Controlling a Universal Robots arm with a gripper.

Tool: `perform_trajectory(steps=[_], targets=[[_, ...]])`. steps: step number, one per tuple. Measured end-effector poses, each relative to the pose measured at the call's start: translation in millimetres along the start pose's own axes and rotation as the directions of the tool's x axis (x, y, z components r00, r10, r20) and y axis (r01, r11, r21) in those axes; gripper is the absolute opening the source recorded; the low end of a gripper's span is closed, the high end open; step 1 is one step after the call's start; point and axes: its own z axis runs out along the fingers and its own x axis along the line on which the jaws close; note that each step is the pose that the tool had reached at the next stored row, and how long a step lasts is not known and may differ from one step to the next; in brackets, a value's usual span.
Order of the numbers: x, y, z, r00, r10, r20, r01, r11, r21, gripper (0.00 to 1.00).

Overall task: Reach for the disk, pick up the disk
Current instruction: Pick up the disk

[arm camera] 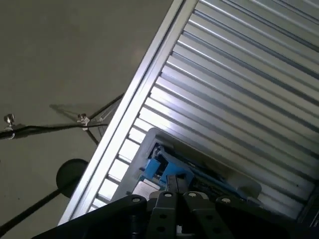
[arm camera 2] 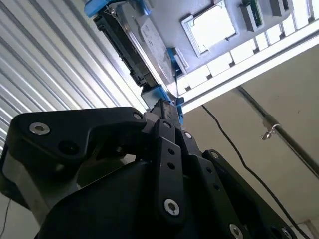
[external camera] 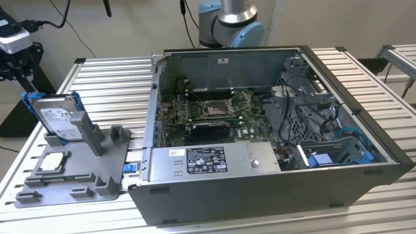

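The disk [external camera: 57,118] is a silver hard drive with a white label in a bright blue frame. It stands on edge in a grey holder [external camera: 85,175] at the exterior view's left. My gripper [external camera: 14,70] hangs just beyond the table's edge, above and to the left of the disk and touching its frame. In the second wrist view the black fingers [arm camera 2: 160,112] close at their tips on the disk's frame. The first wrist view shows the gripper [arm camera: 173,183] closed on the edge of the disk's blue frame [arm camera: 160,167].
A small silver-white square chip [external camera: 52,163] lies flat on the holder in front of the disk. An open computer case [external camera: 260,146] takes up the middle and right of the ribbed metal table [external camera: 110,87]. Cables and a stand lie on the floor past the table edge.
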Motion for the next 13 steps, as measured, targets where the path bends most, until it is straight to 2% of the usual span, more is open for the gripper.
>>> perform_trajectory(steps=[3,6,10,13], targets=[[0.0,0.0,0.0,0.9985,-0.055,-0.0020,0.055,0.9985,0.0000,0.00],[0.0,-0.1,0.0,0.9941,-0.109,-0.0042,0.109,0.9941,-0.0001,0.00],[0.0,0.0,0.0,0.9833,-0.182,-0.0070,0.182,0.9833,-0.0005,0.00],[0.0,0.0,0.0,0.9720,-0.235,-0.0091,0.235,0.9721,-0.0009,0.00]])
